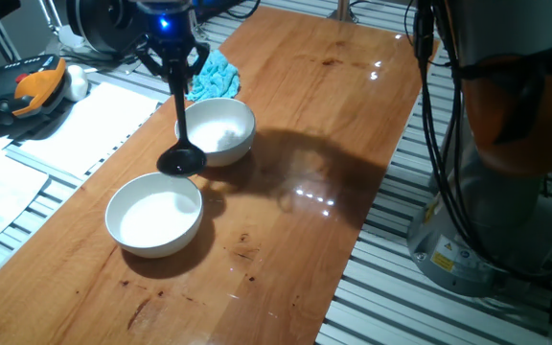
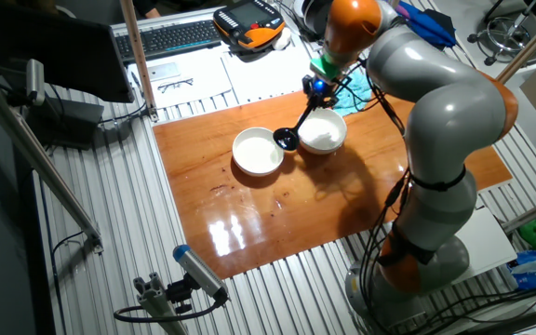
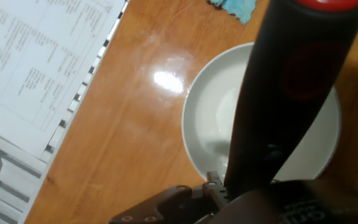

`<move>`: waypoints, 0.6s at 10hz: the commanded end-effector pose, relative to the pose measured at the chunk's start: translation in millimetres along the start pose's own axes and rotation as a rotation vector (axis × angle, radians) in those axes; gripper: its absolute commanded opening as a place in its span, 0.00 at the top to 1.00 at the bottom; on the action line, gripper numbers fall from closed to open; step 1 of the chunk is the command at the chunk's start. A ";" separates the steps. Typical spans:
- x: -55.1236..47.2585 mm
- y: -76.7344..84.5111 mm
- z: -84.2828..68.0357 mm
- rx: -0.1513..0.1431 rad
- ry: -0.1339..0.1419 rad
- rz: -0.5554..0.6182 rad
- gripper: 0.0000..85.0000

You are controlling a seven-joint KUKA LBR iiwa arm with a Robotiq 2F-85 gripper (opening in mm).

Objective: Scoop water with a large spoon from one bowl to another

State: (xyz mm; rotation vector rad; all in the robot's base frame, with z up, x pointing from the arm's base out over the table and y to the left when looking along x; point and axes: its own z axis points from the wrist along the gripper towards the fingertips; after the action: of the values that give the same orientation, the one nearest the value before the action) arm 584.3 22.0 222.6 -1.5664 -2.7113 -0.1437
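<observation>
Right below the jaws, closed tight on the large spoon [image 3: 284, 106]: one white bowl [image 3: 204, 124]. From the side, scoop between two bowls; second bowl [image 1: 154, 216] hidden from hand view.

Glossy wooden table [image 1: 333, 125], two white bowls [image 1: 154, 213] [image 1: 218, 129] near together, apparently a blue cloth [image 1: 214, 72] behind.

On the wooden bench [image 1: 353, 115] there are two white bowls: one nearer bowl [image 1: 154, 215] and one farther bowl [image 1: 217, 130]. There is one black large spoon [image 1: 181, 144], one robot arm [image 2: 435, 121] and one claw [image 1: 172, 59]. One blue cloth [image 1: 213, 72] lies behind the bowls. One keyboard [image 2: 170, 37] and one orange handheld controller [image 2: 247, 23] sit off the bench.
</observation>
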 end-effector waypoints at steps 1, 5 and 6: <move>-3.1 -3.1 1.6 -0.004 -0.003 -0.001 1.00; -21.1 -21.6 3.4 -0.015 0.020 0.042 1.00; -24.9 -25.3 3.5 -0.013 0.017 0.049 1.00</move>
State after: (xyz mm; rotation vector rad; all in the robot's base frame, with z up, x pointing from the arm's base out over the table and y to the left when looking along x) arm 574.5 -13.4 215.5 -1.6274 -2.6626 -0.1721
